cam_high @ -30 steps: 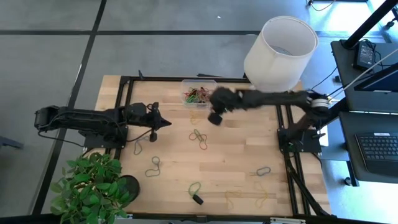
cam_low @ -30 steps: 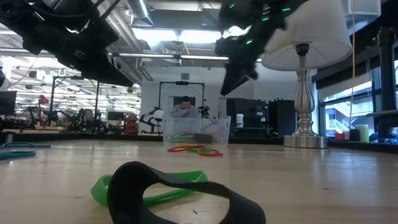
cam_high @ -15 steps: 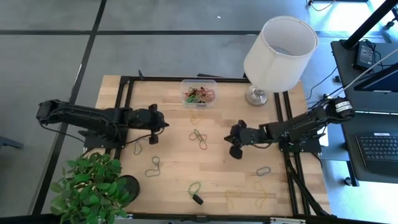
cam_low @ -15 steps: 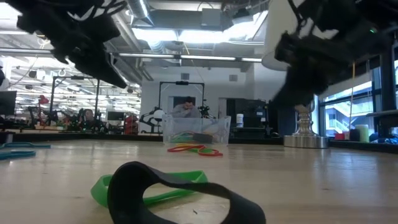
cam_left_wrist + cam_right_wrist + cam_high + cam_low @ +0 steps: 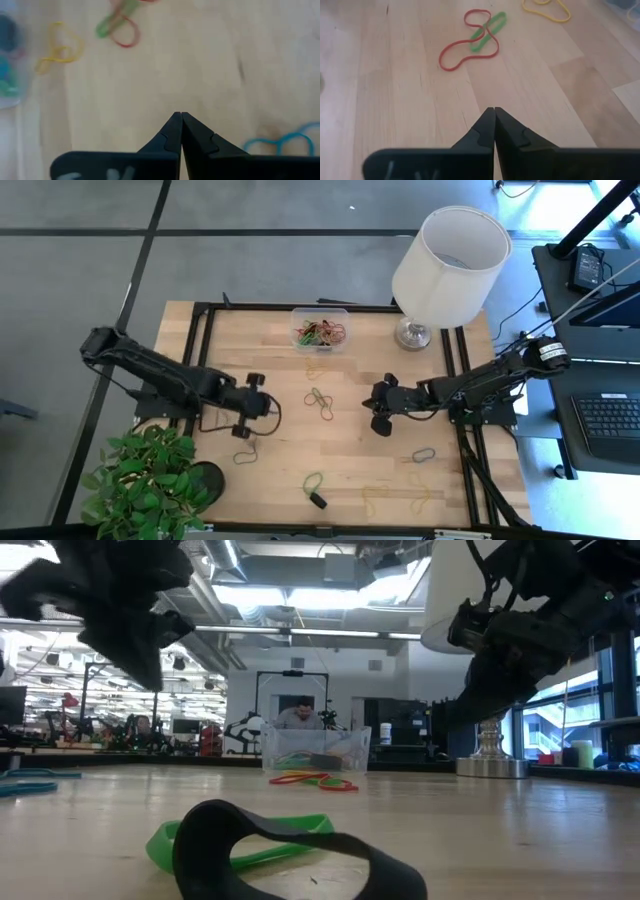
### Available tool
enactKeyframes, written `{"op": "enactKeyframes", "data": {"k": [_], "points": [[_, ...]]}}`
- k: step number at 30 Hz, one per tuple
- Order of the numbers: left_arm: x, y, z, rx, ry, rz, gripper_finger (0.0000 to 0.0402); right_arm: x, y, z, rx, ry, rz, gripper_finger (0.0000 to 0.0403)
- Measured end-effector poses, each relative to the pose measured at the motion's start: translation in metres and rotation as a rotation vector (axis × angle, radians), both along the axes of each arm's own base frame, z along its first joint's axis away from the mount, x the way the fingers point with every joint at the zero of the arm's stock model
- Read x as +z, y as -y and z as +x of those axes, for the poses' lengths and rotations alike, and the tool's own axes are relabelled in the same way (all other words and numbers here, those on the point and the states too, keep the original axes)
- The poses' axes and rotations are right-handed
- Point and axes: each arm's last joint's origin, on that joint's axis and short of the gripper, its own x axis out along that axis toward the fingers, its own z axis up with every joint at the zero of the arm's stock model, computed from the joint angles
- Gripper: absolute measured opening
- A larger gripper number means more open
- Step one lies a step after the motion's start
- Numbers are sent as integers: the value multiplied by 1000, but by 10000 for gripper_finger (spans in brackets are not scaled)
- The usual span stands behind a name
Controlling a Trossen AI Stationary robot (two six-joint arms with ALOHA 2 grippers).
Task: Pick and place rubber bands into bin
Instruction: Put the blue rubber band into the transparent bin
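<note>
The clear bin point(image 5: 320, 328) stands at the table's far edge with several rubber bands inside. Loose rubber bands lie flat on the wood: a red and green pair point(image 5: 318, 402), a yellow one point(image 5: 315, 370), a bluish one point(image 5: 246, 448) and a green and black pair point(image 5: 315, 488). My left gripper point(image 5: 272, 408) hovers shut, left of the red and green pair point(image 5: 120, 27), holding nothing. My right gripper point(image 5: 368, 402) hovers shut to the right of that pair point(image 5: 475, 37), also holding nothing. In the low view the bin point(image 5: 316, 750) shows beyond the green and black pair point(image 5: 290, 850).
A white lamp point(image 5: 450, 265) stands at the far right corner, its base point(image 5: 412, 332) beside the bin. A potted plant point(image 5: 145, 480) overhangs the near left corner. More bands lie near the front: yellow ones point(image 5: 375, 498) and a grey one point(image 5: 424, 454). A black frame point(image 5: 200, 360) edges the table.
My right gripper has swung from beside the bin toward the table's near and right edges and come down, then kept still. My left gripper has moved toward the table's near edge, tipping further downward. Both stay shut. No band has moved.
</note>
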Motion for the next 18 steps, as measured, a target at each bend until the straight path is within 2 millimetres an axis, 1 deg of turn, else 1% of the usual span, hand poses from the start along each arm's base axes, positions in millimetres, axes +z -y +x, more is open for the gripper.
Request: {"op": "enactKeyframes", "data": {"k": [3,7,11,14,18], "points": [[-3,13,6,-32,-39,-25,7,0,0,0,1,-1,-1,9],[-11,27,11,-15,-92,-76,14,0,0,0,8,-3,-9,9],[-23,37,9,69,-177,-102,20,0,0,0,18,-6,-18,9],[-32,41,7,150,-261,-156,25,0,0,0,19,-6,-20,9],[-43,46,8,242,-307,-181,36,0,0,0,19,-6,-20,9]]}}
